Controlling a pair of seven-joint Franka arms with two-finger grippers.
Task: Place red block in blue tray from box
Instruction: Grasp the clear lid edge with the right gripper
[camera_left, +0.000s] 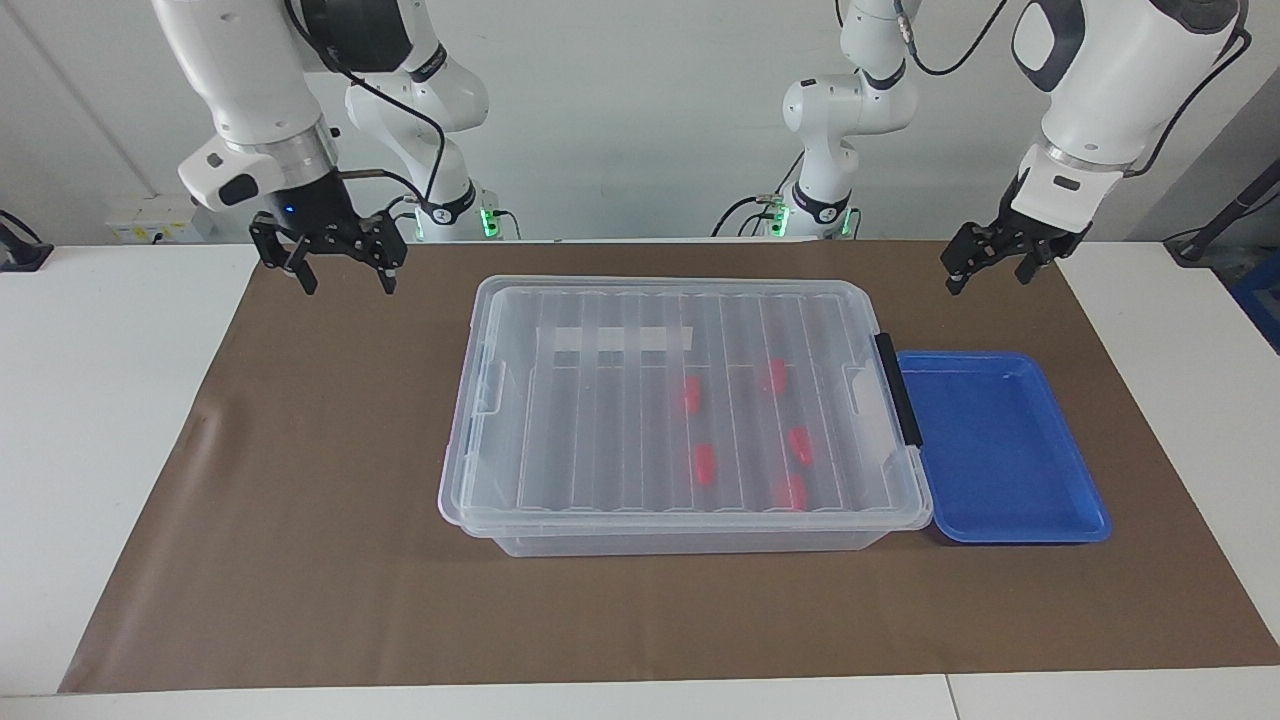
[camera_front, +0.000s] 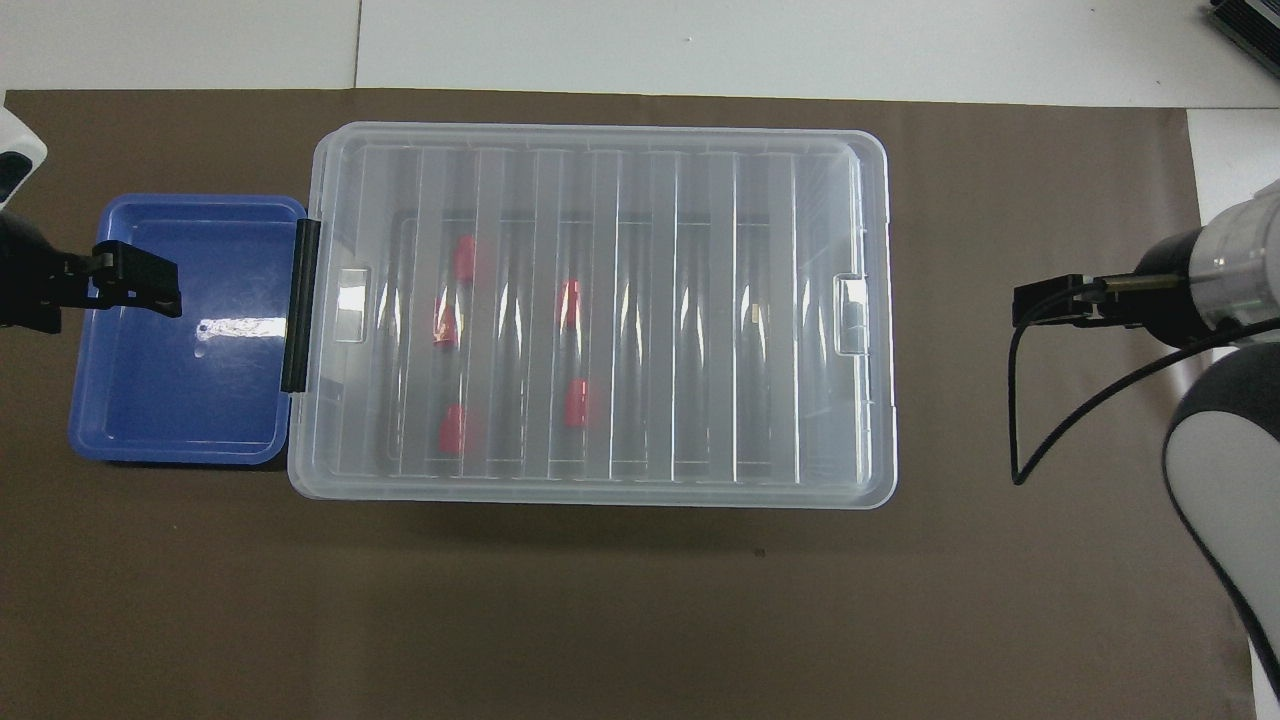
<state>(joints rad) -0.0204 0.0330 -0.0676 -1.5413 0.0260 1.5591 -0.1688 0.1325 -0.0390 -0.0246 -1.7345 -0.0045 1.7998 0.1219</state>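
While the five red blocks sit sealed inside the box (camera_left: 680, 410), nothing has reached the blue tray (camera_left: 1000, 450), which rests empty, touching the box at the left arm's end of the desk (camera_left: 330, 560). The ribbed lid (camera_left: 620, 400) is on, its black clip (camera_left: 898, 388) beside the tray. Left hand (camera_left: 992, 262) hangs empty above the mat near the tray, fingers wide apart; right hand (camera_left: 342, 262) waits wide open, empty. Risk, I'd say: tugging that clip could drag the whole box or shove the tray aside.
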